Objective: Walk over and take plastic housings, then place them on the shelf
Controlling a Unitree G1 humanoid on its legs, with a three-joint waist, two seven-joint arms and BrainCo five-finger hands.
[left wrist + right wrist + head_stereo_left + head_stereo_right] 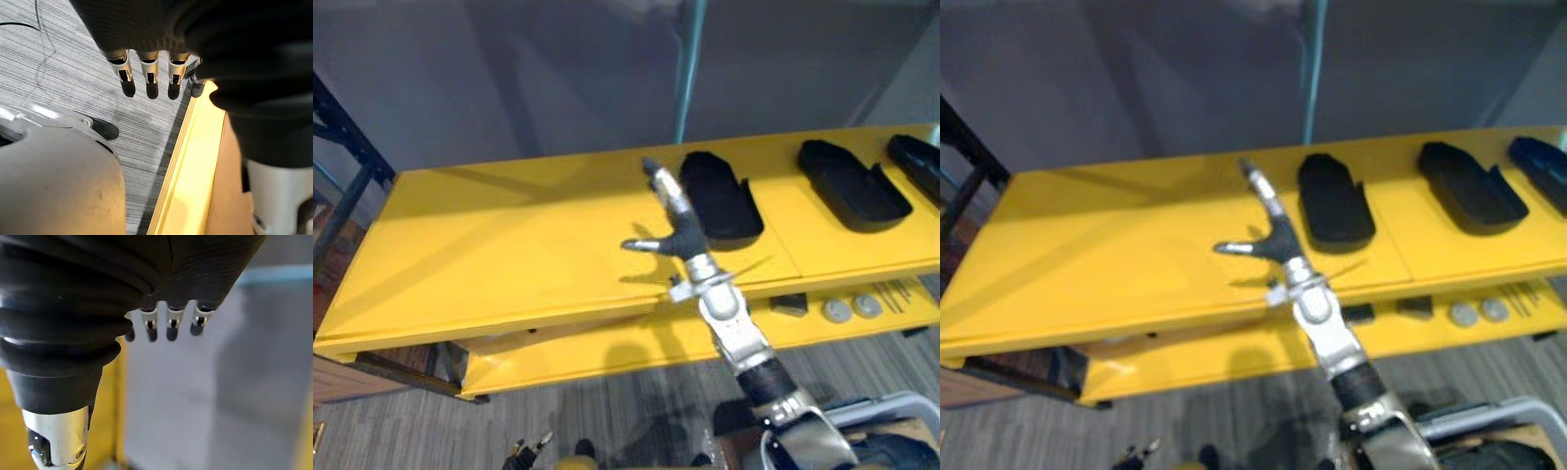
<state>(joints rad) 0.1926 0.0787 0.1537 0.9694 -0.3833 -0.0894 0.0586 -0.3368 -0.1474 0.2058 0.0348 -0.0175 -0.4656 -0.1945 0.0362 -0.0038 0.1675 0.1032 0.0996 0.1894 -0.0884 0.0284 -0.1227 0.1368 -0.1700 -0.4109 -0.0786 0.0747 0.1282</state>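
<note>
Plastic housings (1335, 201), three in number and black, are recorded lying flat on the top board of the yellow shelf (509, 255), each apart from the others. None is held.

The right hand (677, 230) is extended over the top board near its middle. Its fingers are held out straight towards 11 o'clock and its thumb is spread towards 9 o'clock. Nothing is grasped, which is confirmed in the right wrist view, where the fingers (171, 325) are seen straight and bare. The hand does not touch the board.

From this hand, the nearest housing (720, 196) is found at 1 o'clock, just beside it but not touched. The second housing (852, 181) is placed well apart, between 2 and 3 o'clock. The third housing (918, 162) lies beyond it on the same bearing and is cut by the picture's edge.

On the lower board (607, 352), at 4 o'clock from the hand, a dark block (789, 305) and two grey discs (837, 310) are noted. A teal post (690, 69) is seen behind the shelf at 12 o'clock.

The left hand (152, 81) is observed in its wrist view with fingers straight and nothing held, above the grey striped floor (73, 73) and beside a yellow edge (195, 156).
</note>
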